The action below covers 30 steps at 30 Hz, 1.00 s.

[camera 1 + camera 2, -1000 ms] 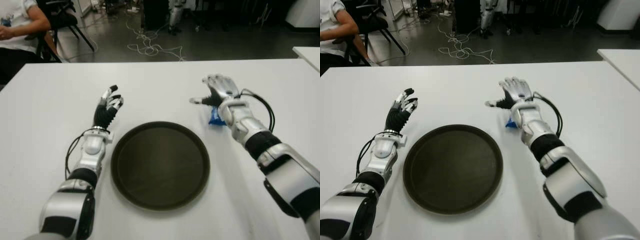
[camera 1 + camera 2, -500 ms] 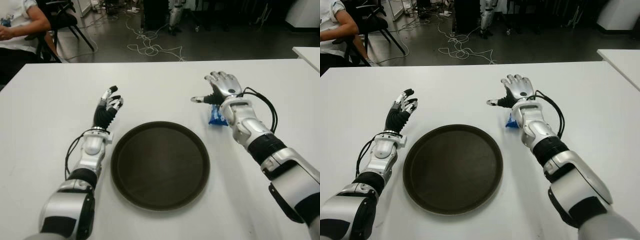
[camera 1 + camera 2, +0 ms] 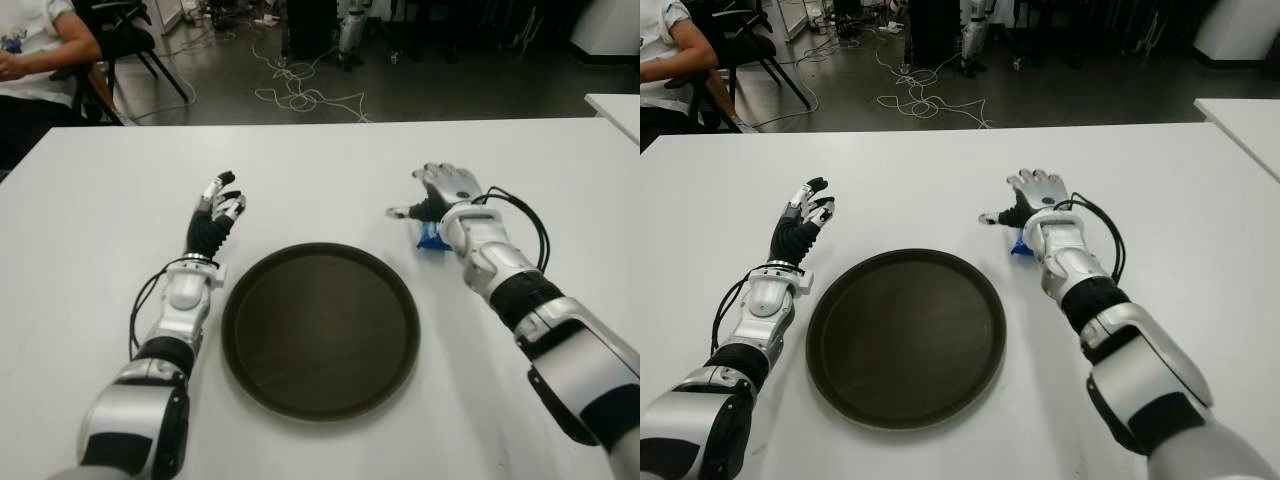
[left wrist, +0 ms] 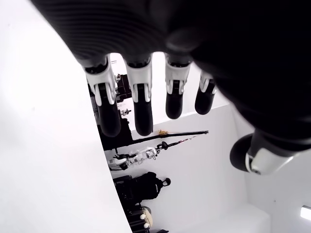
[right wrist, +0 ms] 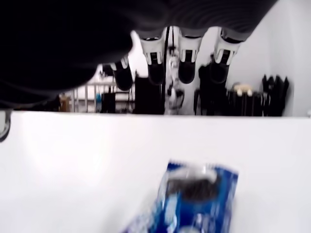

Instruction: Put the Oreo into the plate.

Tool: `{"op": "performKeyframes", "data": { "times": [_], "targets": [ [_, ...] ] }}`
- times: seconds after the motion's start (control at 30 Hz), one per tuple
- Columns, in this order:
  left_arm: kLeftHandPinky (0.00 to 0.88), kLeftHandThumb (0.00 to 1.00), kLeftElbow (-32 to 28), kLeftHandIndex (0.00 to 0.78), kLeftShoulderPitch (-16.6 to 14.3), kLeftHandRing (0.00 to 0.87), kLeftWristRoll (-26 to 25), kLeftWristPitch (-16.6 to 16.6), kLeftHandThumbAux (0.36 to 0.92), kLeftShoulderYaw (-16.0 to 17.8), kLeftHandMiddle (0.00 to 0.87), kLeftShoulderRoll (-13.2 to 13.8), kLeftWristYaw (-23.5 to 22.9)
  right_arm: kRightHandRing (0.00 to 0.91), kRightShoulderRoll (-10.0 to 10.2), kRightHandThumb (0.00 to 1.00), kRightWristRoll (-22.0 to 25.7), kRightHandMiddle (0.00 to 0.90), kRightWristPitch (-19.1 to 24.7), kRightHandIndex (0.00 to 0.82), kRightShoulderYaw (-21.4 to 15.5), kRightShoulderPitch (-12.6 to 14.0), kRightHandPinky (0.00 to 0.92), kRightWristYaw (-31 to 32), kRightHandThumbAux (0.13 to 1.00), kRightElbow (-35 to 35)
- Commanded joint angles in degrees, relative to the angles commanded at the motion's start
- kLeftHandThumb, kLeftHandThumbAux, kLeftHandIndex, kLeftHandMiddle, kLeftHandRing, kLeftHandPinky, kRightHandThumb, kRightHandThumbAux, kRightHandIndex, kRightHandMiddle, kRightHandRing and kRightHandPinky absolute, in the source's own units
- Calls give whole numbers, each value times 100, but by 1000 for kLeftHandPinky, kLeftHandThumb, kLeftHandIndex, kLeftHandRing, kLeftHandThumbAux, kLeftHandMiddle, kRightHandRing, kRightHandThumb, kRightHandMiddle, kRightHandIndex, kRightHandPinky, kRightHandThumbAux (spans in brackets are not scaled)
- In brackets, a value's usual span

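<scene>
Oreo packet (image 3: pixel 431 237), blue, lies flat on the white table (image 3: pixel 320 160) just past the right rim of the dark round plate (image 3: pixel 320 330), outside it. The right hand (image 3: pixel 445 190) hangs over the packet with its wrist covering most of the wrapper in the eye views, so only a blue corner shows there. In the right wrist view the packet (image 5: pixel 194 199) lies on the table below the palm, and the fingers (image 5: pixel 187 63) are stretched out and spread, holding nothing; no fingertip touches the wrapper.

Compared with half a second ago, the right hand has come down and drawn back a little toward the robot, sitting lower over the packet, with the thumb pointing toward the plate side. The packet itself has not shifted.

The left hand (image 3: pixel 215 215) shows to the left of the plate, fingers extended and loose, holding nothing, in the same place as before. A person's arm (image 3: pixel 45 40) shows at the far left corner beyond the table.
</scene>
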Motion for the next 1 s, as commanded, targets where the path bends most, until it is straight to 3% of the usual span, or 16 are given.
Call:
{"op": "performKeyframes", "data": {
  "times": [0.23, 0.47, 0.83, 1.0],
  "targets": [
    [198, 653, -8, 70, 5, 143, -8, 19, 481, 6, 123, 4, -5, 0, 153, 75, -49, 0, 277, 0, 29, -129, 20, -2, 282, 350],
    [215, 667, -19, 72, 4, 147, -17, 15, 488, 11, 124, -3, -4, 56, 305, 19, -71, 0, 598, 0, 75, -269, 166, -70, 327, 729],
    [211, 685, -7, 74, -3, 153, 11, 6, 489, -6, 131, 5, 17, 78, 390, 0, -14, 17, 650, 0, 71, -337, 168, -293, 340, 958],
    [206, 683, -12, 70, 0, 151, 24, -5, 482, -18, 131, 13, 12, 94, 413, 0, -1, 21, 636, 0, 63, -336, 211, -421, 360, 1026]
  ]
}}
